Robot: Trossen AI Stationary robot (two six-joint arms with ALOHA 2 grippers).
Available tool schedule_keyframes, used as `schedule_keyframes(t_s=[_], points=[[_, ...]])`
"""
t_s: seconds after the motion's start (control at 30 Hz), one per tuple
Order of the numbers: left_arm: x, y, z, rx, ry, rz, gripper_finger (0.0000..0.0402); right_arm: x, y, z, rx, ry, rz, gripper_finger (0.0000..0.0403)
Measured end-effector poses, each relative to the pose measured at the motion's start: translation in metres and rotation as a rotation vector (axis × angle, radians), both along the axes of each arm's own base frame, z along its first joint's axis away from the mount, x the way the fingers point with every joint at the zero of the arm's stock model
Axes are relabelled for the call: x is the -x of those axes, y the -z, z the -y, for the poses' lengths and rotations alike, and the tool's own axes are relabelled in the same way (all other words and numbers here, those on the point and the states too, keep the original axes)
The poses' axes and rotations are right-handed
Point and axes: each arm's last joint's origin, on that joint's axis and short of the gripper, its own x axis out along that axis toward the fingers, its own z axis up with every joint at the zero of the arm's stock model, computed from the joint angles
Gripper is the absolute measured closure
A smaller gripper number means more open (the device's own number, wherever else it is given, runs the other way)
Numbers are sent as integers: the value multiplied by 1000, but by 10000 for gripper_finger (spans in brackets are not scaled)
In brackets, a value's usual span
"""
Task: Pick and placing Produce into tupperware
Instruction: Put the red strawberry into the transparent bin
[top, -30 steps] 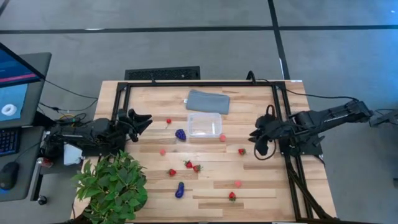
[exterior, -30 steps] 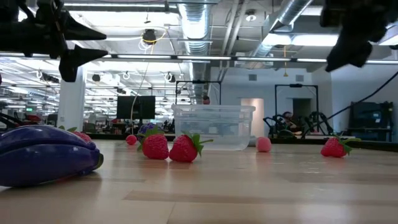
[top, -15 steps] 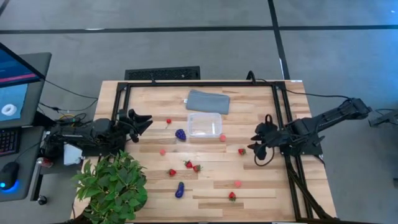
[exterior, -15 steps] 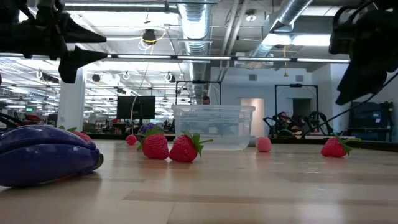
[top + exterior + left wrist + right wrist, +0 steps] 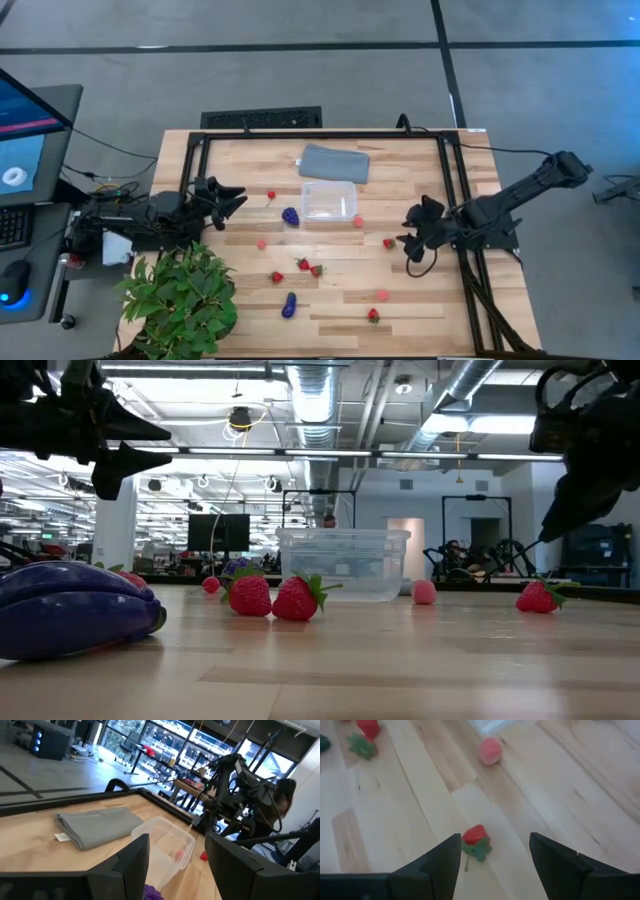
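Note:
The clear tupperware (image 5: 329, 201) stands on the wooden table, far of centre, also in the low view (image 5: 343, 563) and the left wrist view (image 5: 167, 840). Toy produce lies scattered on the table around it: a strawberry (image 5: 389, 243), a pinkish bit (image 5: 357, 221), a strawberry pair (image 5: 309, 267) and two purple pieces (image 5: 290, 215) (image 5: 289, 305). My right gripper (image 5: 408, 240) is open and hovers just right of that first strawberry (image 5: 475, 837), which shows between its fingers. My left gripper (image 5: 232, 195) is open, raised at the table's left side.
A flat grey pad (image 5: 334, 163) lies beyond the tupperware near the far edge. A leafy green plant (image 5: 182, 300) fills the near left corner. A black frame (image 5: 452, 200) runs along the table's sides. More strawberries (image 5: 373, 315) (image 5: 271, 196) lie about.
My right gripper has come down and shifted a little toward the table's left, closing in on the strawberry at the right of the table. Nothing on the table has moved.

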Motion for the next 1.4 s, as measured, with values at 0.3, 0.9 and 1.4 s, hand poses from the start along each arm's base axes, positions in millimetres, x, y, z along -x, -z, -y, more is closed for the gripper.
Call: schedule_keyframes(t_s=[0.3, 0.9, 1.4], points=[[0, 1, 0, 0, 0, -13, 219, -14, 16, -15, 14, -45, -38, 142], [0, 3, 0, 15, 0, -30, 219, -28, 38, -23, 14, 4, -89, 142], [0, 4, 0, 17, -4, -36, 219, -33, 46, -20, 24, 66, -113, 142]])
